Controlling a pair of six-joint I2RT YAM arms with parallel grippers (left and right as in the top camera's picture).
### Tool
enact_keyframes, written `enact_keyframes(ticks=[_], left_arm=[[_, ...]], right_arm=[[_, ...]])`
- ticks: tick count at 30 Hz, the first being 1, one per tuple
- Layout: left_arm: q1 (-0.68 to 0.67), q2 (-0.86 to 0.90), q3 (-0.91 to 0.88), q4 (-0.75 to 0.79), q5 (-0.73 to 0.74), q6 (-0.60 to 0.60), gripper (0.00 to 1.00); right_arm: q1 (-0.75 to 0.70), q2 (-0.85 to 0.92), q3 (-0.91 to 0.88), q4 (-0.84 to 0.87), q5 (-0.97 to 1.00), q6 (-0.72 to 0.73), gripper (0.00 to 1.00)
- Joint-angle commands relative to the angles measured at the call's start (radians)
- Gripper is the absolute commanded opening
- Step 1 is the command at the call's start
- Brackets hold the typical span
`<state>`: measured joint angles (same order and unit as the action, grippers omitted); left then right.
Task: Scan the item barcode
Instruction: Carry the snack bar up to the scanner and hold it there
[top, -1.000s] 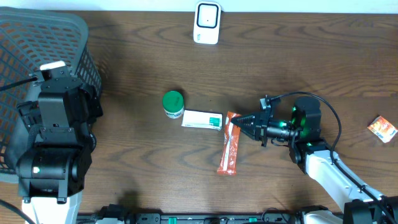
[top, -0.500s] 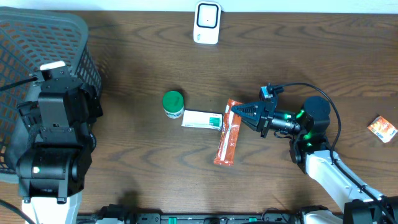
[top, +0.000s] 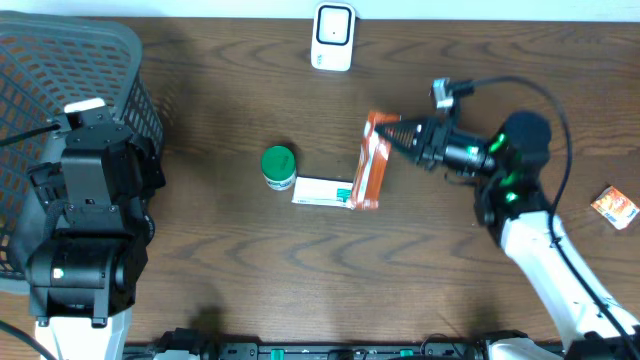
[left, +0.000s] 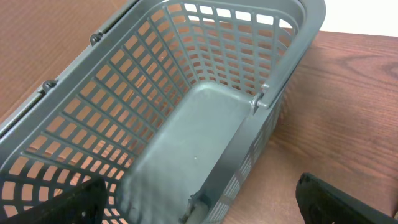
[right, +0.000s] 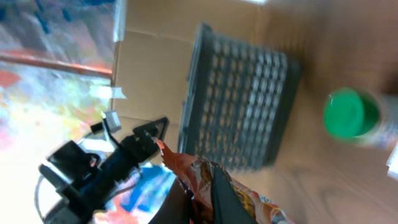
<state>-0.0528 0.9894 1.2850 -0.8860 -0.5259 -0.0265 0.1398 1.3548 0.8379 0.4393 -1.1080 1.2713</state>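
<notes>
Jaws of the right pincer (top: 402, 136) are clamped on the upper end of an orange snack packet (top: 372, 165), which is held in the air right of centre above the counter (top: 220, 265). The packet stretches from the pincer toward the near edge. In the overhead view its lower end overlaps the right end of a white box (top: 322, 192); whether they touch I cannot tell. A green-lidded jar (top: 279, 166) stands just left of that box. The white scanner (top: 333, 37) lies at the far edge, well apart from the packet. A small orange packet (top: 614, 206) lies far right. The left pincer (left: 199, 186) has its fingers spread wide with nothing between them, over the grey basket (left: 155, 93) at the left.
</notes>
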Motion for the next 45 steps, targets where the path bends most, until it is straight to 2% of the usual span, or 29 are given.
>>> enact_keyframes(ticks=[1, 5, 8, 12, 15, 16, 21, 26, 35, 40, 45], left_arm=[[0.006, -0.003, -0.006, 0.0, -0.008, -0.005, 0.96], [0.006, -0.003, -0.006, 0.0, -0.008, -0.005, 0.96], [0.006, -0.003, -0.006, 0.0, -0.008, -0.005, 0.96], [0.006, -0.003, -0.006, 0.0, -0.008, -0.005, 0.96], [0.006, -0.003, -0.006, 0.0, -0.008, -0.005, 0.96], [0.006, -0.003, -0.006, 0.0, -0.008, -0.005, 0.96], [0.006, -0.003, -0.006, 0.0, -0.008, -0.005, 0.96], [0.006, -0.003, -0.006, 0.0, -0.008, -0.005, 0.96], [0.006, -0.003, -0.006, 0.0, -0.008, -0.005, 0.96], [0.006, -0.003, -0.006, 0.0, -0.008, -0.005, 0.96], [0.006, -0.003, -0.006, 0.0, -0.008, -0.005, 0.96]], right_arm=[[-0.001, 0.026, 0.153, -0.172, 0.123, -0.329, 0.01], [0.039, 0.068, 0.34, -0.459, 0.349, -0.557, 0.01], [0.09, 0.105, 0.452, -0.572, 0.544, -0.705, 0.01], [0.163, 0.18, 0.563, -0.642, 0.789, -0.839, 0.01], [0.205, 0.266, 0.627, -0.64, 0.911, -0.941, 0.01], [0.225, 0.335, 0.67, -0.627, 0.968, -1.014, 0.01], [0.25, 0.564, 0.828, -0.521, 1.084, -1.228, 0.01], [0.269, 0.74, 0.988, -0.441, 1.244, -1.36, 0.01], [0.311, 1.035, 1.319, -0.35, 1.299, -1.566, 0.01], [0.343, 1.176, 1.419, -0.283, 1.351, -1.717, 0.01], [0.368, 1.279, 1.435, -0.275, 1.426, -1.832, 0.01]])
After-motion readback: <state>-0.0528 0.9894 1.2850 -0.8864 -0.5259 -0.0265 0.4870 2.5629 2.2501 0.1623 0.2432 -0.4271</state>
